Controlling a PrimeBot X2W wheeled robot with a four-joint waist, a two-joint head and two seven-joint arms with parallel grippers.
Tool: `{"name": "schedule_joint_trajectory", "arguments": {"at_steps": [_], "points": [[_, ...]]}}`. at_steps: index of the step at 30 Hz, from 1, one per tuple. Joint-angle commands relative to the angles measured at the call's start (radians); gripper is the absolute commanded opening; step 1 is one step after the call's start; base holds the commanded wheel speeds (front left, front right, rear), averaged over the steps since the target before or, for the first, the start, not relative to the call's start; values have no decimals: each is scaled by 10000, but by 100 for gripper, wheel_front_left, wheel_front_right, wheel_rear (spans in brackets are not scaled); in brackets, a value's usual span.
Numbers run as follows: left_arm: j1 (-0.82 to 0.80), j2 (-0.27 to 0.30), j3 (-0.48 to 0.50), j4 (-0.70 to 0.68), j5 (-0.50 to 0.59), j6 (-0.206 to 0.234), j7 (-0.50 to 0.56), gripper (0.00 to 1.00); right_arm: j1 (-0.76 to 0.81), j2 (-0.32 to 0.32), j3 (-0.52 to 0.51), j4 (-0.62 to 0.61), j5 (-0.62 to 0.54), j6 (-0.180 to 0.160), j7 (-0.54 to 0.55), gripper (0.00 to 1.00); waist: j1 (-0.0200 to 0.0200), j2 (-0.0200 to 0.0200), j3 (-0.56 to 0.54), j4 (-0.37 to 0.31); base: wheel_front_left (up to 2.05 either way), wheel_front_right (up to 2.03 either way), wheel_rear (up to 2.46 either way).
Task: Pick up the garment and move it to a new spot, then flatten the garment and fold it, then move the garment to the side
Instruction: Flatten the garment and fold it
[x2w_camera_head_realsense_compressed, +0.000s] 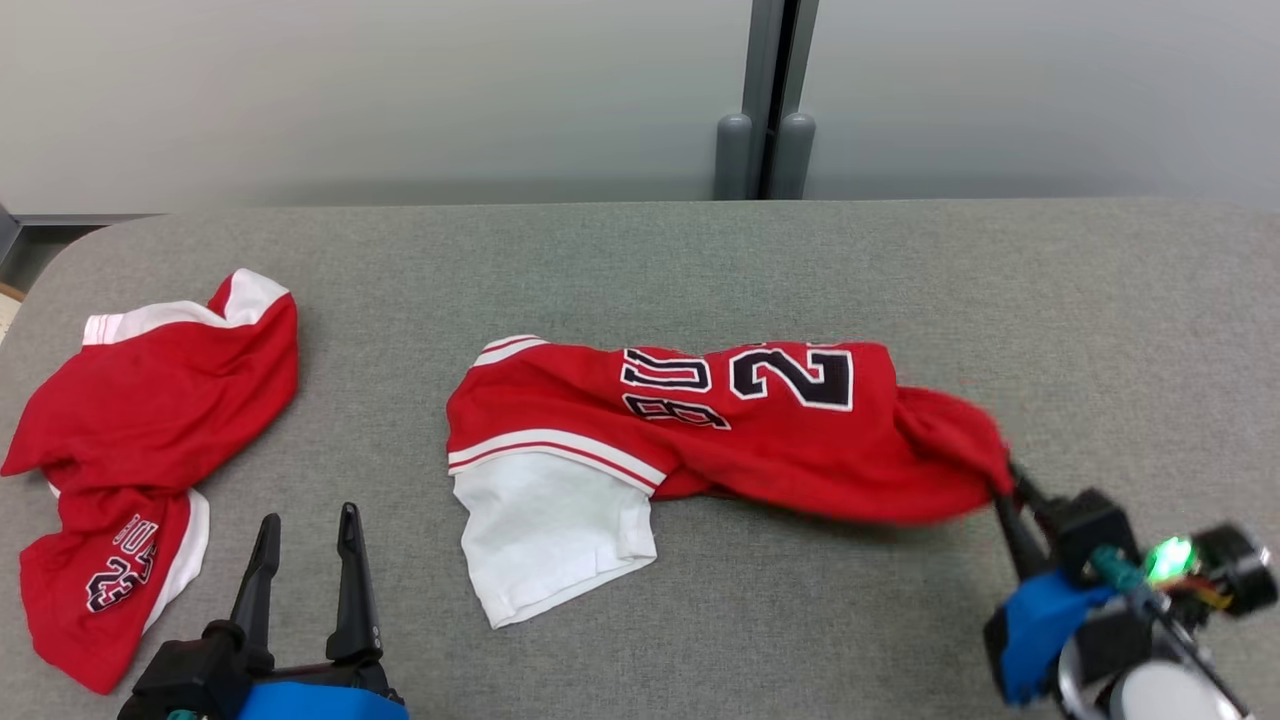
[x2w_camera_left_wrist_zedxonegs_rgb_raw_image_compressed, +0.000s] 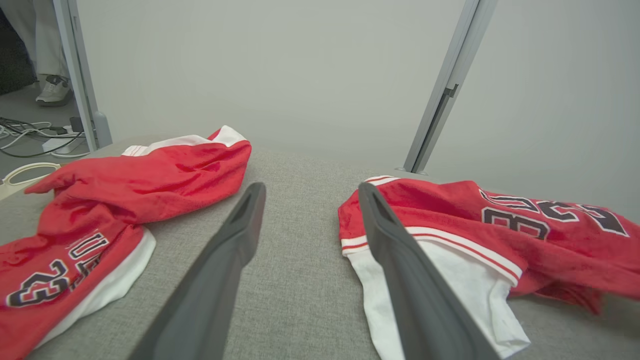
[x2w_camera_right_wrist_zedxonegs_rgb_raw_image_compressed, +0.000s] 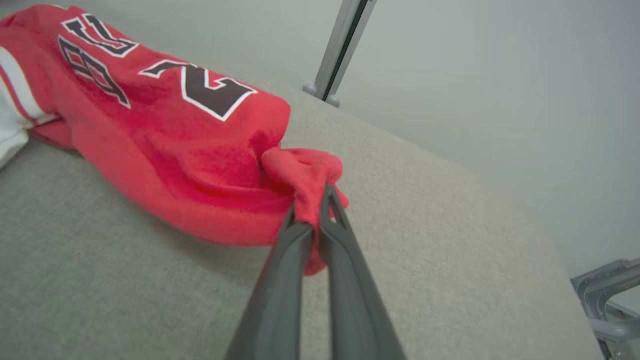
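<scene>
The garment (x2w_camera_head_realsense_compressed: 720, 430) is a red jersey with black and white lettering and a white inner part, lying crumpled across the middle of the grey table (x2w_camera_head_realsense_compressed: 640, 260). My right gripper (x2w_camera_head_realsense_compressed: 1003, 490) is shut on the garment's right end, which bunches up between the fingers (x2w_camera_right_wrist_zedxonegs_rgb_raw_image_compressed: 327, 220) and lifts slightly off the cloth surface. The same garment (x2w_camera_right_wrist_zedxonegs_rgb_raw_image_compressed: 165, 125) stretches away to the left in the right wrist view. My left gripper (x2w_camera_head_realsense_compressed: 308, 530) stands open near the front edge, left of the garment (x2w_camera_left_wrist_zedxonegs_rgb_raw_image_compressed: 480, 235), holding nothing.
A second red and white garment (x2w_camera_head_realsense_compressed: 140, 440) lies crumpled at the table's left end, also seen as the other garment (x2w_camera_left_wrist_zedxonegs_rgb_raw_image_compressed: 100, 220) in the left wrist view. Grey panels and a post (x2w_camera_head_realsense_compressed: 765, 100) stand behind the table. Cables and a person's shoe (x2w_camera_left_wrist_zedxonegs_rgb_raw_image_compressed: 52, 90) are on the floor far left.
</scene>
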Motion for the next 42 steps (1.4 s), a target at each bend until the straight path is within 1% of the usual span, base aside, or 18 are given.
{"name": "schedule_joint_trajectory", "arguments": {"at_steps": [1,2,3,4,7,10,12,15,18,20,24,28,30,31,37,38,39,42], "points": [[30,33,37,-21,43,-30,-43,100,421,107,112,-147,214,1,258,0,0,-1,15,-25,0,0,0],[20,42,44,-14,46,-42,-41,100,761,147,244,-192,325,1,509,15,0,-1,19,-39,0,0,0],[11,45,49,-4,48,-48,-43,100,1087,230,351,-241,529,1,763,44,0,-1,18,-52,0,0,0],[2,51,55,4,49,-59,-43,100,1371,306,439,-303,751,1,1038,100,0,-1,14,-62,0,0,0],[-7,64,36,41,55,-84,-43,100,2053,441,536,-719,1256,1,1692,100,0,-1,-23,-58,0,0,0],[67,72,68,54,46,-91,-43,100,2600,558,243,-1451,1656,1,2407,100,0,-1,-89,-88,0,0,0],[134,86,97,55,41,-99,-43,100,2710,691,-144,-2116,2042,1,2746,100,0,-1,-117,-123,0,0,0],[187,104,129,25,35,-98,-43,100,2467,851,-830,-2904,2345,1,3264,100,0,-1,-120,-182,0,0,0],[122,122,137,-12,37,-110,-43,100,1744,924,-1300,-2983,2517,1,3934,100,0,-1,-44,-208,0,0,0],[-17,124,96,-30,56,-126,-43,100,1152,901,-1507,-2534,2532,1,4531,100,0,-1,47,-192,0,0,0],[-278,168,30,-75,66,-146,-43,100,-490,721,-1403,-1064,2787,3,5788,100,0,-1,362,-65,0,0,0],[-505,166,9,-82,74,-147,-41,100,-1807,528,-1102,626,3064,1,6514,100,0,-1,668,200,0,0,0],[-567,144,13,-67,58,-141,-41,100,-2273,455,-910,1365,3202,1,6740,100,0,-1,783,328,0,0,0],[-622,135,9,-46,66,-143,-41,100,-2629,260,-694,1964,3214,0,6746,100,0,-1,882,448,0,0,0],[-665,86,112,-31,45,-136,-43,100,-2924,274,121,3343,3634,12,6552,100,0,-1,998,639,0,0,0],[-672,72,124,-25,49,-131,-43,100,-2886,334,288,3464,3813,15,6516,40,0,-1,994,647,0,0,0],[-676,62,137,-19,51,-126,-43,100,-2888,323,499,3496,3952,17,6411,0,0,-1,988,652,0,0,0],[-681,32,188,-30,52,-114,-43,100,-3031,-184,634,3291,3793,1,5466,0,0,-1,938,631,0,0,0]]}}
